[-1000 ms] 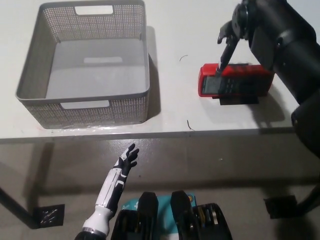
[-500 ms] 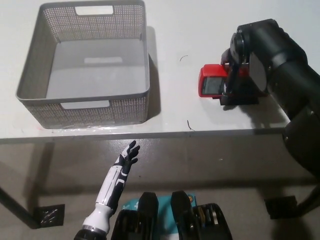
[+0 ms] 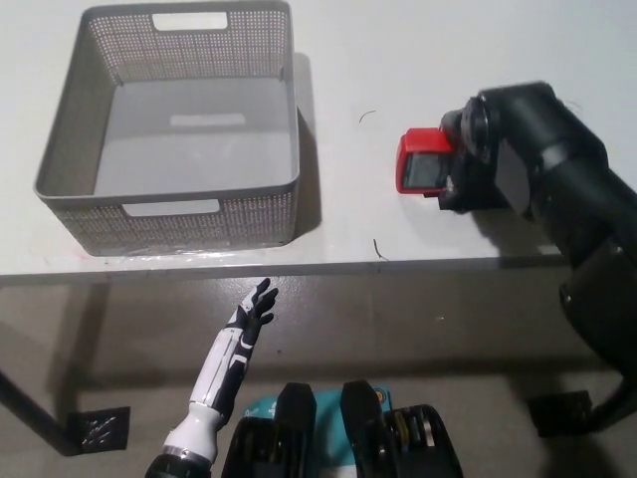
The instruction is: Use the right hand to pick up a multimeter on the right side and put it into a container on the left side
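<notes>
Now that the right hand (image 3: 468, 169) has dropped from above onto the red multimeter (image 3: 422, 169) lying on the counter (image 3: 398, 60), I cannot tell its fingers' state, so the grasp looks begun, with the basket (image 3: 169, 124) well left and the left hand (image 3: 254, 309) resting, fingers apart, below the counter's edge.

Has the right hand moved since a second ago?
Yes. The right hand has dropped from the table's far side, above the multimeter, down onto it, covering its right part. The container has stayed put.
</notes>
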